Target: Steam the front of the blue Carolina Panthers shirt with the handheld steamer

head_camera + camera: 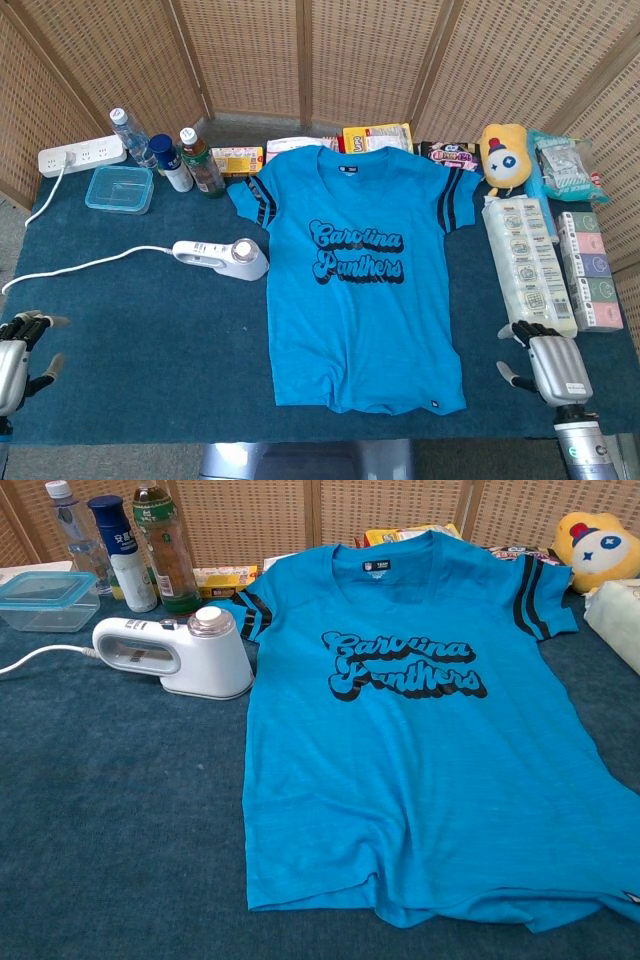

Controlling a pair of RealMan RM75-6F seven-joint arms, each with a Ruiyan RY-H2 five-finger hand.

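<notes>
We see both views bright and evenly lit with only faint shadows, sharp throughout, no glare, and the chest view stretches the shirt toward its lower edge.

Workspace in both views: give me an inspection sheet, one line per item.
Surface: table under a dark blue cloth.
Job's things: blue shirt lies flat, front up; steamer rests beside its sleeve, unheld.
Clutter: bottles and lidded box at the back left; snack packs, yellow plush toy and tissue packs along the back and right.
Hands: left hand and right hand at the near edge, holding nothing.
Cables: white cord trails from the steamer; power strip at the back left.
Surroundings: wicker screens.
</notes>
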